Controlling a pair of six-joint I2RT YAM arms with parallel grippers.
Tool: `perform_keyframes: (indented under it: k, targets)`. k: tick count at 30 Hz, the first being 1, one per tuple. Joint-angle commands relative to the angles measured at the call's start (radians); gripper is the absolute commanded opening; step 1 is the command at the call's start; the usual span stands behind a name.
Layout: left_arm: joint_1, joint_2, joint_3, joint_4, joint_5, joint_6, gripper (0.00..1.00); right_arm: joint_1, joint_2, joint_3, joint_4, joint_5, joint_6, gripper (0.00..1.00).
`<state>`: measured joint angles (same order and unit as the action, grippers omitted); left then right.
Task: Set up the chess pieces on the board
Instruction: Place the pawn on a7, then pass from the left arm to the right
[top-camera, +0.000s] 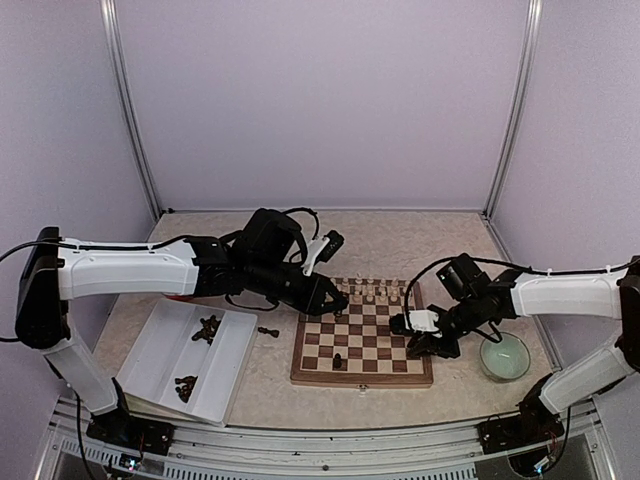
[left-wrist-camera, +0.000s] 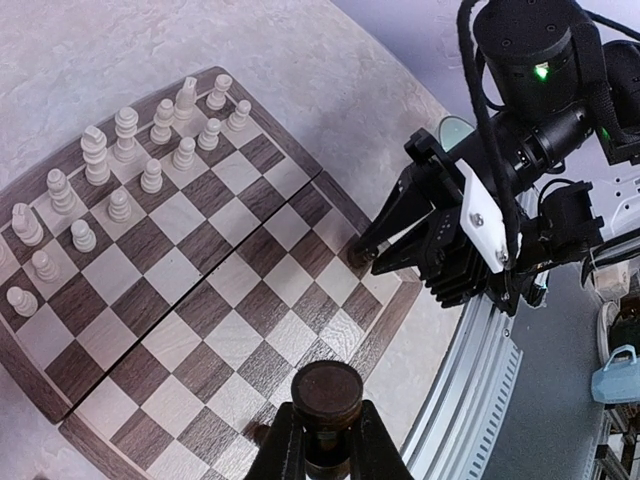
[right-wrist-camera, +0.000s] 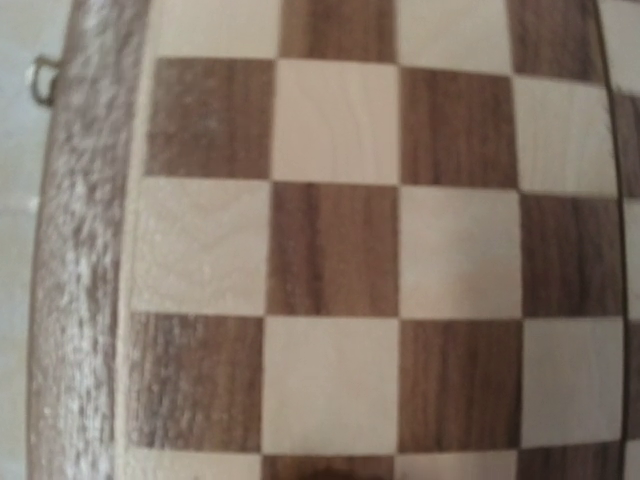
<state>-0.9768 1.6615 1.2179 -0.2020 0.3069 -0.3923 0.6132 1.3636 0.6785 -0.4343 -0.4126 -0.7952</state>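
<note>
Left gripper clamping dark chess piece above the board, right gripper pointing at board edge, its grip state being unclear.

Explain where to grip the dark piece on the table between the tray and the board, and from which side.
Grip the dark piece across its slim middle, from straight above. It seems to lie on its side, apart from the tray and the board, so both long sides are free.
</note>
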Motion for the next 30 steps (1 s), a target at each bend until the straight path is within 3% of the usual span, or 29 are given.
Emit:
perform_keyframes:
  k: [1, 6, 11, 17, 30]
  targets:
    - [-0.002, -0.022, -0.003, 0.012, 0.008, 0.001, 0.11, 0.008, 0.001, 0.017, -0.025, 0.007, 0.002, 0.28]
    - [-0.002, -0.010, 0.016, -0.009, 0.056, 0.004, 0.11, 0.008, -0.034, 0.153, -0.147, -0.013, -0.004, 0.40]
    - [-0.002, 0.025, 0.043, -0.024, 0.196, 0.001, 0.11, 0.026, -0.055, 0.343, -0.223, -0.047, -0.018, 0.41]
    - [-0.018, 0.077, 0.069, 0.000, 0.356, -0.023, 0.11, 0.163, -0.007, 0.476, -0.240, 0.024, -0.062, 0.44]
    - [-0.009, 0.162, 0.095, 0.054, 0.505, -0.084, 0.15, 0.362, 0.054, 0.494, -0.283, 0.197, -0.173, 0.49]
